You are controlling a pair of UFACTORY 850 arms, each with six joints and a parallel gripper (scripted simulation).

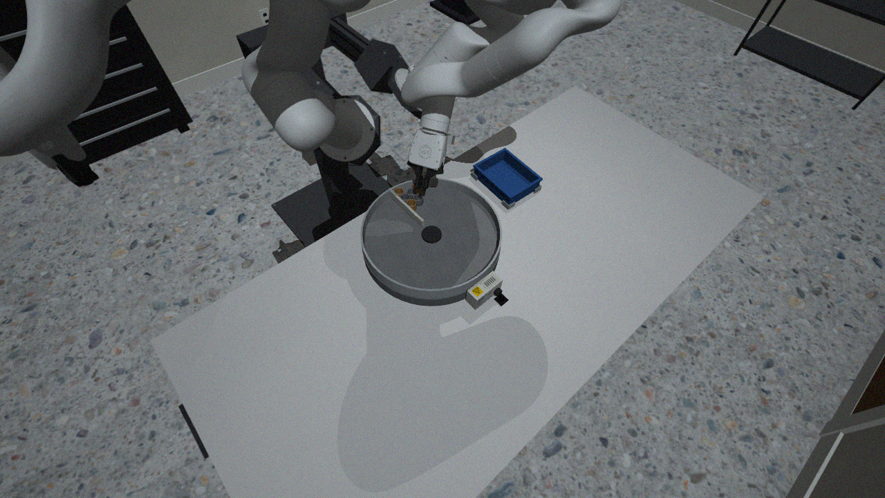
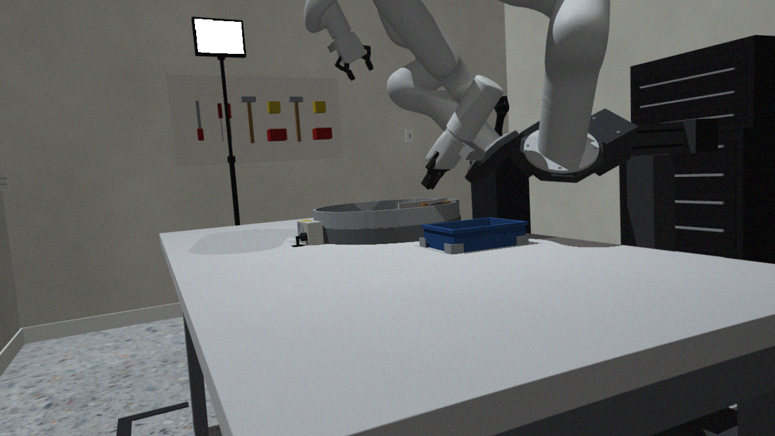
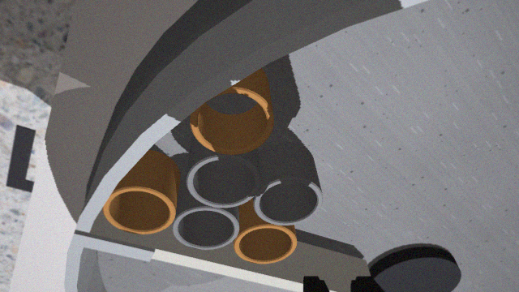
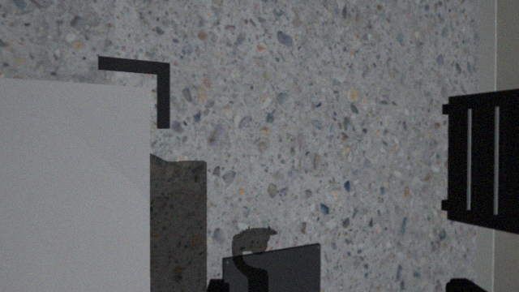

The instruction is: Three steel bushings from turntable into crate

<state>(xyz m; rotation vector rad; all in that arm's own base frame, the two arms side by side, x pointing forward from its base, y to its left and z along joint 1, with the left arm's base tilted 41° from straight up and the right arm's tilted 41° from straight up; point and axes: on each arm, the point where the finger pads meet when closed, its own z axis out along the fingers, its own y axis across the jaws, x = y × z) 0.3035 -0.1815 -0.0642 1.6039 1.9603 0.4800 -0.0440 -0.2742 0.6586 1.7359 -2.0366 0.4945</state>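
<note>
Workshop. Wall behind the table: one pale tool panel (image 2: 184,151), bearing two hammers (image 2: 250,122) (image 2: 297,122), handled hand tools and red and yellow blocks. Left of the panel's hammers: one lit lamp (image 2: 218,37) on a black stand. To the hammers' right, well apart: one black drawer cabinet (image 2: 761,146) (image 1: 176,117) (image 4: 482,103), pale bar handles. Below the hammers: one broad plain worktable (image 2: 379,320) (image 1: 594,247) (image 4: 73,182) on dark legs; speckled floor (image 2: 97,373) (image 1: 649,384) (image 4: 308,142). Also one dark open shelf unit (image 1: 814,68).
</note>
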